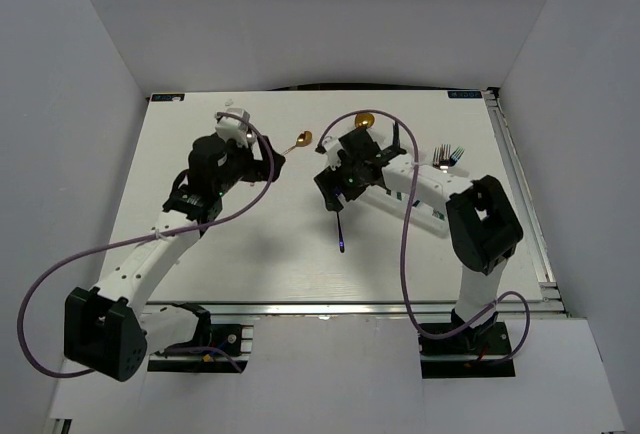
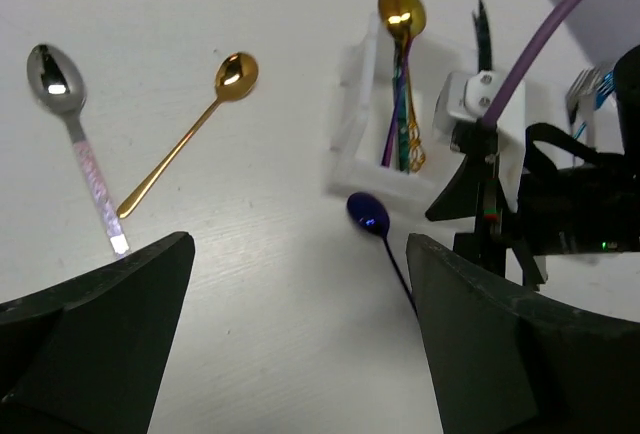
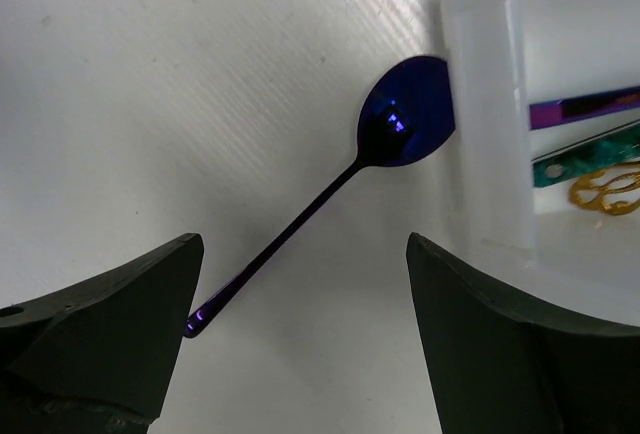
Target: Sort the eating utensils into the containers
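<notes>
A dark purple spoon (image 3: 330,194) lies on the table with its bowl against the outer wall of the white tray (image 3: 480,104). My right gripper (image 3: 300,334) hovers open above it, the handle tip close to the left finger and nothing held. In the top view this spoon (image 1: 341,229) sticks out below the right gripper (image 1: 335,192). My left gripper (image 2: 300,334) is open and empty. Ahead of it lie a gold spoon (image 2: 190,134) and a silver spoon with a pink handle (image 2: 60,84). One compartment of the tray (image 2: 350,144) holds gold and iridescent spoons (image 2: 403,74).
Forks (image 1: 450,154) lie at the tray's right end. The right arm (image 2: 540,194) and its purple cable cover most of the tray. The gold spoon (image 1: 300,139) lies between the two grippers. White walls enclose the table on three sides.
</notes>
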### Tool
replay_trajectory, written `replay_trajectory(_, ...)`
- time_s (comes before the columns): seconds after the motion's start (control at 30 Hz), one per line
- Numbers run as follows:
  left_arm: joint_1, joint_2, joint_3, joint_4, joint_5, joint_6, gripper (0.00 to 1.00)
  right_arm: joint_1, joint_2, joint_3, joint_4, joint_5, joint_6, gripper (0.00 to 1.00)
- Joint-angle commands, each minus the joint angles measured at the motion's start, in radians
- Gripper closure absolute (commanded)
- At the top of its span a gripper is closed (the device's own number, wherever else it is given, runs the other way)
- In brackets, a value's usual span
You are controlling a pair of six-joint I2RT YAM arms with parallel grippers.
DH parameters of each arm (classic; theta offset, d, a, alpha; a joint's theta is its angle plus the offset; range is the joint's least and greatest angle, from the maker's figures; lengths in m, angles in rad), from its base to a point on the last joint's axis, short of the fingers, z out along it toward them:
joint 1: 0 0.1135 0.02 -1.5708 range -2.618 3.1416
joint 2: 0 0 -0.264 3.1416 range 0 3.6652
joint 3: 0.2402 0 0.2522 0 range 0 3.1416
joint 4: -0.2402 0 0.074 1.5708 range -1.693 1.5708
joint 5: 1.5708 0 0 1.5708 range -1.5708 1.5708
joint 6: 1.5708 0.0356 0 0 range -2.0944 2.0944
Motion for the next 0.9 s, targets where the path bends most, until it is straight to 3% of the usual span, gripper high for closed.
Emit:
replay_trajectory(0.0, -0.005, -0.065, -0.059, 0.007, -0.096, 0.081, 0.02, 0.021, 0.031, 0.04, -0.068, 0.047, 0.131, 0.11)
replay_trajectory(0.3, -0.006, -0.16, -0.097, 0.02, -0.158, 0.119, 0.02, 0.022, 0.077, 0.036, -0.051, 0.053, 0.147, 0.29)
replay_trajectory(0.53, -0.005, -0.179, -0.102, 0.026, -0.172, 0.124, 0.02, 0.04, 0.173, 0.101, -0.055, 0.119, 0.142, 0.49)
replay_trajectory(0.77, -0.006, -0.177, -0.102, 0.024, -0.19, 0.13, 0.02, 0.059, 0.192, 0.08, -0.011, 0.18, 0.135, 0.5)
replay_trajectory(0.87, -0.005, -0.177, -0.104, 0.024, -0.192, 0.13, 0.02, 0.062, 0.193, 0.073, -0.005, 0.18, 0.135, 0.57)
